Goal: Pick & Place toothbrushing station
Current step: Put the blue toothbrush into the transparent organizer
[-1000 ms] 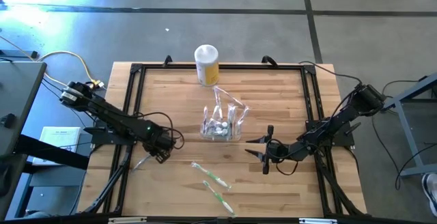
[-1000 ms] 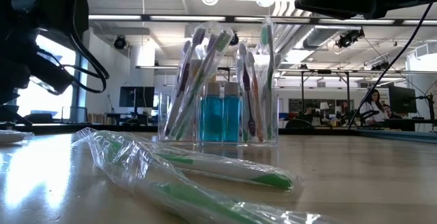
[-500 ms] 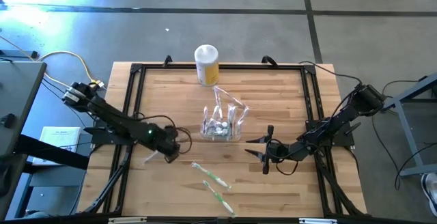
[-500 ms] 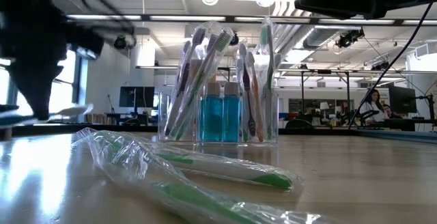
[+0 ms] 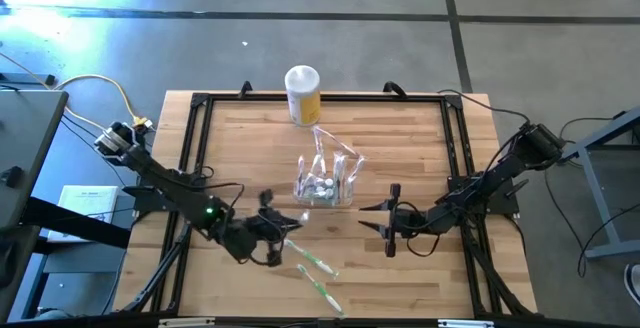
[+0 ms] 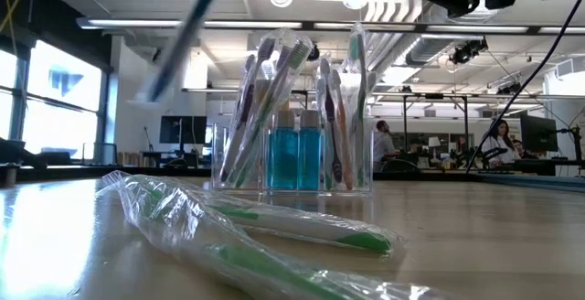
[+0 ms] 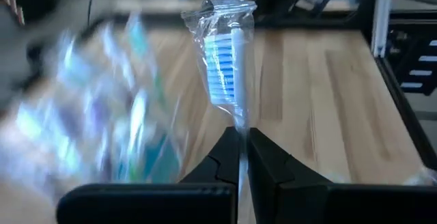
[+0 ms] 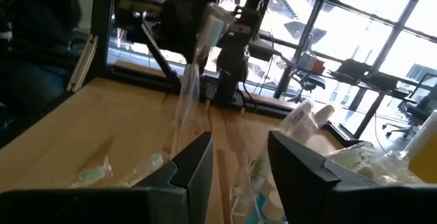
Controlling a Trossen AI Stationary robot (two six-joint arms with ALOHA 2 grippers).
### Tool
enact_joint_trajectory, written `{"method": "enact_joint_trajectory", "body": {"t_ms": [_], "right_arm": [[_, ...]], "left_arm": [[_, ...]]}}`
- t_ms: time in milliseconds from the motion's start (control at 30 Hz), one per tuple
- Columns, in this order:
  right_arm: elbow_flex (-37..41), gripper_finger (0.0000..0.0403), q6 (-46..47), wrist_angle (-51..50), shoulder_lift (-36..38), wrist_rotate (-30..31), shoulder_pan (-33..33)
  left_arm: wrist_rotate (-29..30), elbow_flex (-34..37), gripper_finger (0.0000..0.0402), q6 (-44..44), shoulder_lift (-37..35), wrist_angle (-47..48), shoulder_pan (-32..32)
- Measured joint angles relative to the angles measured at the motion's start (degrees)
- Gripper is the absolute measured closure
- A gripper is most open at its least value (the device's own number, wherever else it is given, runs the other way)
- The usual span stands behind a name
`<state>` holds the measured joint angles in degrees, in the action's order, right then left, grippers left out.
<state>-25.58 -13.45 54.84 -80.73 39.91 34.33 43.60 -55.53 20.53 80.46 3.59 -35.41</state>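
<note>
- Two wrapped green toothbrushes (image 5: 312, 271) lie nearest me on the table (image 5: 420, 138).
- The left gripper (image 7: 242, 136) pinches a wrapped blue toothbrush (image 7: 225, 74).
- The right gripper (image 5: 385, 220) waits, fingers apart, empty.
- The toothbrushing station (image 5: 324, 183) stands mid-table, yellow canister (image 5: 303, 94) beyond.

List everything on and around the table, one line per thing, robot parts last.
toothbrushing station: one, clear plastic, table centre, holding wrapped toothbrushes and blue-filled bottles.
canister: one, yellow with white lid, far edge of the table.
loose toothbrushes: two, green and white, in clear wrap, lying near the front edge.
wrapped toothbrush: one, blue bristles, clear wrap, held in the left pincer.
people: at least two, far off in the room behind.
left pincer: shut on the wrapped toothbrush, front left of the station.
right pincer: open, empty, right of the station.
</note>
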Motion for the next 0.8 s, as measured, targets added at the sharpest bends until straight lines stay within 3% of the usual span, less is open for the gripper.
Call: {"method": "enact_joint_trajectory", "body": {"t_ms": [167,300,433,567,800], "right_arm": [[0.0,0.027,0.15,2.69,0.0,-3.2,-0.02],[0.0,0.027,0.76,3.37,0.0,-8.06,-0.69],[0.0,0.027,3.04,3.23,0.0,-11.93,-2.04],[0.0,0.027,4.52,2.68,0.0,-15.91,-3.91],[0.0,0.027,8.15,1.94,-0.17,-16.58,-6.49]], "left_arm": [[-4.34,0.11,0.04,-16.75,7.73,-18.29,3.4],[-10.09,0.19,0.04,-24.67,12.82,-27.89,7.14],[-14.54,0.17,0.04,-26.29,14.48,-30.78,9.87],[-14.98,0.15,0.04,-26.22,14.46,-32.15,11.54],[-18.67,0.09,0.04,-26.03,14.41,-33.12,12.97]]}}
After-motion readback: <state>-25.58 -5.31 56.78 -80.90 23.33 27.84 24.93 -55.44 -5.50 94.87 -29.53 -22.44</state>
